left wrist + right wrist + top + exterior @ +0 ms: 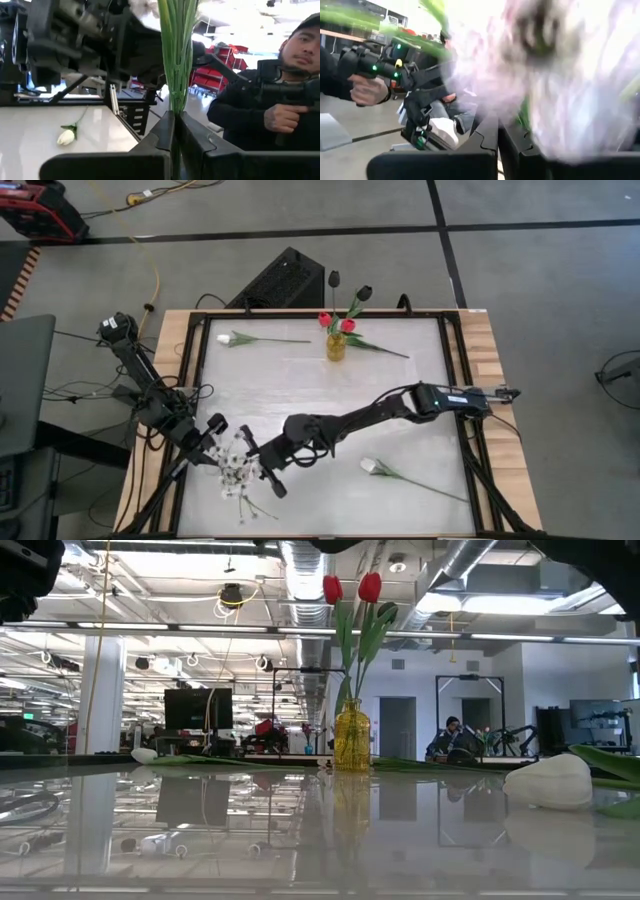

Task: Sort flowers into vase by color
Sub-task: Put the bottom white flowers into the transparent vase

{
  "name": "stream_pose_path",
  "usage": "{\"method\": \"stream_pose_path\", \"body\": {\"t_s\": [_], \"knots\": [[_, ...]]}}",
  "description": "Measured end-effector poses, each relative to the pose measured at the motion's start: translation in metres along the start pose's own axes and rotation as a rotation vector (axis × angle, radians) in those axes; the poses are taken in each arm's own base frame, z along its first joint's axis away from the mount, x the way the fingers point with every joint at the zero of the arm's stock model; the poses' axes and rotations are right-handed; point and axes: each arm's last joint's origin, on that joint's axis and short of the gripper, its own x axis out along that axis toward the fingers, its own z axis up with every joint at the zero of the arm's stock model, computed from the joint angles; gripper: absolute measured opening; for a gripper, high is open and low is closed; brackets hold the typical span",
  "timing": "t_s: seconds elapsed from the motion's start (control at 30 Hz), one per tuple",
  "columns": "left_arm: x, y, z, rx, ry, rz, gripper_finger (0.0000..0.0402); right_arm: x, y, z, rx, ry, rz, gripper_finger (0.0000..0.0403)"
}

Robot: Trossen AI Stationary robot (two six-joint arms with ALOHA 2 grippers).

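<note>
While both arms meet at the near left part of the desk (320,395), the spray of tiny white blossoms (236,473) sits between them. The left end effector (213,430) is pressed together on the spray's green stems (176,60), which rise straight up from between its dark fingers (162,132) in the left wrist view. The right end effector (262,463) reaches in from the other side, and its fingers (487,135) are also pinched on the same spray, whose pale blossoms fill the right wrist view as a blur.

At the far middle of the desk stands the yellow-amber vase (336,347), upright, holding two red tulips (336,322) whose buds top long green stems in the low view. Two black tulips (350,288) stand in the vase alongside the red ones. One white tulip (240,339) lies flat to the left of the vase, well apart from it. Another white tulip (385,470) lies at the near right, its stem pointing toward the right corner.

Beyond the desk, a person (265,100) in dark clothing holds a dark device.
</note>
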Motion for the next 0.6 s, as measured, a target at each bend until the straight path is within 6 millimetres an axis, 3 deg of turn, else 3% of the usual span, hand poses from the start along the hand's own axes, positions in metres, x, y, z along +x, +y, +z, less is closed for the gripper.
{"method": "stream_pose_path", "body": {"t_s": [0.6], "knots": [[0.0001,0.0002,-0.0038,-0.146,0.044,0.005,0.0131,-0.0017,-0.0056,-0.0043,0.035,0.053,0.005,0.0023]]}}
